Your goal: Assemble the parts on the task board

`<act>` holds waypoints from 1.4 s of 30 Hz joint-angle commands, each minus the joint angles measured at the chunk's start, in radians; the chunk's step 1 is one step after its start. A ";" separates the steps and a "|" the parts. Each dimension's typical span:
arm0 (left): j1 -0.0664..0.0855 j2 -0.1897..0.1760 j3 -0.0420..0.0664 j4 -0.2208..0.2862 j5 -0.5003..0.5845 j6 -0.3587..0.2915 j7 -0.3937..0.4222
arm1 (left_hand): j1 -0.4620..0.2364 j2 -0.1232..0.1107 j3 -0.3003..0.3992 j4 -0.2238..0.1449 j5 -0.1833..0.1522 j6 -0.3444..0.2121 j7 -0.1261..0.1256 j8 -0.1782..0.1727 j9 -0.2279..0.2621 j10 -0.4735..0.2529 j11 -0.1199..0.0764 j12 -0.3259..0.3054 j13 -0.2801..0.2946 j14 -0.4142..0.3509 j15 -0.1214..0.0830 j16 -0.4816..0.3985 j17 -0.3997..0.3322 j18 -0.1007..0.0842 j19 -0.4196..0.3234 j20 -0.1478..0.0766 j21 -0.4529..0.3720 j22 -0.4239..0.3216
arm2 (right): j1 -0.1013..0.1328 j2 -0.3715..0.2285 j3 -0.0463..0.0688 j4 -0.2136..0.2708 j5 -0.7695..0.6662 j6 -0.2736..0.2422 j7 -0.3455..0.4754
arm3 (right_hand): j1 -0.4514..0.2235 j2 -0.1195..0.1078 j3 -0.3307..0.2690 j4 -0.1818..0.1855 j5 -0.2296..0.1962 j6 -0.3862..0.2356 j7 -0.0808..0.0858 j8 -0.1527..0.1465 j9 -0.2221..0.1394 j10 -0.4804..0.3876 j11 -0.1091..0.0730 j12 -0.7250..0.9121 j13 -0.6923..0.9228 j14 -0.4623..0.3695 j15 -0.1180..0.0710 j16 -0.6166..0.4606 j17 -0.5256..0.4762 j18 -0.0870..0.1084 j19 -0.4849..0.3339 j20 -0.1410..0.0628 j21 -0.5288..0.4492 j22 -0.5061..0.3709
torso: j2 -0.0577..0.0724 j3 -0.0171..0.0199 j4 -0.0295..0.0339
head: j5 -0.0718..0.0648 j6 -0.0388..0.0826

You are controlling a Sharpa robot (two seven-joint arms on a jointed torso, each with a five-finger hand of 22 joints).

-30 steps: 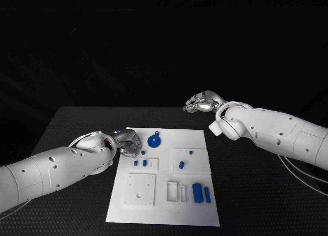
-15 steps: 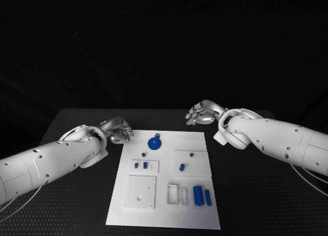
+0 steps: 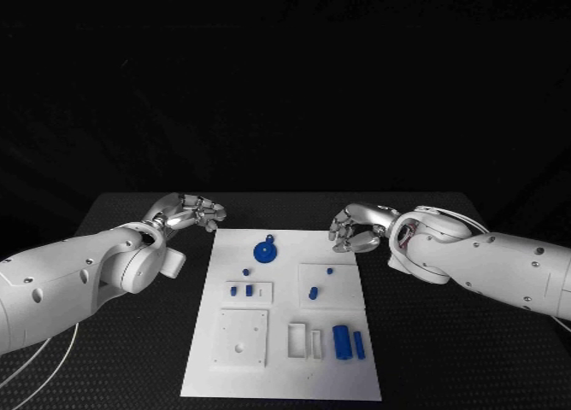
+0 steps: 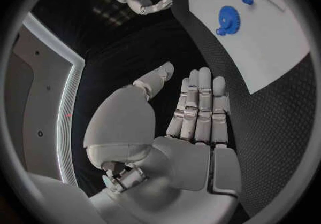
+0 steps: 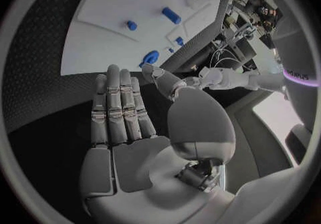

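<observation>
— Where do the parts sit?

— On the white board (image 3: 285,316) mid-table: a blue gear (image 3: 265,251) at its far end, pegs (image 3: 349,341) near the front right.

— How will they handle?

— Likely light, stiff, a bit slick. I'd pinch the gear by its rim.

— And the hands?

— The left hand (image 3: 187,210) and right hand (image 3: 358,228) both hold nothing, fingers extended side by side, off the board's far corners. Bare table (image 3: 446,342) flanks both long edges.

Head camera looks down from above at the board (image 3: 285,312) mid-frame; each wrist camera sits close behind its own palm, facing along the fingers; all three share the board's gear (image 3: 265,251) end.
</observation>
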 commanded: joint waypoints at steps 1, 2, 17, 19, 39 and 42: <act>0.002 -0.018 0.001 0.029 0.151 0.078 0.096 | -0.022 0.004 -0.028 -0.011 -0.006 -0.006 0.001 0.007 -0.006 -0.006 -0.002 -0.001 -0.014 0.009 0.014 -0.046 -0.006 0.020 -0.011 0.012 -0.015 -0.002 | -0.007 -0.010 -0.006 0.029 -0.198 0.028 -0.018 | 0.002 -0.016 -0.010 0.000 -0.006 0.010 0.000 0.003 0.001 0.013 0.001 -0.010 0.001 0.017 -0.006 0.007 0.007 0.013 0.019 -0.006 0.006 0.014 | 0.000 -0.0001 0.0000 | -0.005 -0.001; 0.002 -0.023 0.001 0.037 0.151 0.081 0.098 | -0.029 0.009 -0.041 -0.017 -0.006 -0.005 0.000 0.011 -0.008 -0.002 -0.003 0.001 -0.020 0.018 0.014 -0.061 -0.004 0.022 -0.009 0.013 -0.018 -0.002 | -0.009 -0.012 -0.010 0.035 -0.222 0.029 -0.023 | 0.002 -0.018 -0.012 0.001 -0.007 0.011 0.000 0.003 0.001 0.016 0.001 -0.013 0.001 0.020 -0.007 0.008 0.008 0.013 0.023 -0.007 0.007 0.014 | -0.001 -0.0005 -0.0008 | -0.005 -0.003; 0.002 -0.032 0.001 0.080 0.176 0.066 0.104 | -0.042 0.026 -0.064 -0.046 -0.003 -0.001 0.006 0.022 -0.029 0.016 0.002 -0.002 -0.050 -0.012 0.039 -0.180 -0.001 0.032 -0.015 0.035 -0.049 -0.002 | -0.026 -0.004 -0.043 0.058 -0.380 -0.012 -0.082 | 0.028 -0.105 0.046 0.037 -0.112 0.000 0.007 -0.014 -0.009 -0.001 0.019 -0.084 0.000 0.035 -0.012 -0.001 0.028 0.013 0.044 -0.013 0.004 0.012 | 0.000 -0.0028 -0.0004 | -0.011 -0.008; 0.002 -0.033 0.001 0.082 0.176 0.065 0.104 | -0.043 0.024 -0.065 -0.047 -0.004 -0.003 0.007 0.023 -0.032 0.013 0.005 -0.002 -0.055 -0.017 0.043 -0.192 0.002 0.035 -0.017 0.039 -0.053 -0.002 | -0.026 0.003 -0.046 0.054 -0.386 -0.014 -0.082 | 0.029 -0.110 0.049 0.039 -0.117 -0.001 0.008 -0.015 -0.010 -0.001 0.020 -0.087 0.000 0.035 -0.013 -0.001 0.030 0.013 0.045 -0.013 0.004 0.012 | 0.001 -0.0028 0.0001 | -0.013 -0.010; 0.002 -0.030 0.001 0.085 0.186 0.059 0.101 | -0.047 0.024 -0.065 -0.045 -0.003 -0.006 0.014 0.025 -0.038 0.005 0.016 -0.002 -0.065 -0.019 0.051 -0.212 0.013 0.042 -0.016 0.048 -0.060 0.000 | -0.058 0.066 -0.051 -0.012 -0.397 -0.025 -0.076 | 0.057 -0.112 0.126 0.077 -0.198 0.016 0.002 -0.013 -0.013 0.016 0.019 -0.113 0.003 0.038 -0.013 -0.012 0.046 0.013 0.046 -0.013 0.001 0.015 | 0.001 -0.0016 -0.0001 | -0.007 -0.021; 0.002 -0.029 0.001 0.085 0.186 0.059 0.097 | -0.048 0.024 -0.065 -0.044 -0.003 -0.006 0.014 0.025 -0.039 0.005 0.016 -0.002 -0.066 -0.019 0.052 -0.213 0.014 0.042 -0.015 0.048 -0.061 0.000 | -0.061 0.070 -0.051 -0.015 -0.397 -0.023 -0.075 | 0.066 -0.110 0.152 0.085 -0.220 0.022 0.000 -0.011 -0.013 0.017 0.020 -0.119 0.003 0.037 -0.012 -0.016 0.049 0.013 0.044 -0.012 0.000 0.015 | 0.000 -0.0012 -0.0004 | -0.006 -0.021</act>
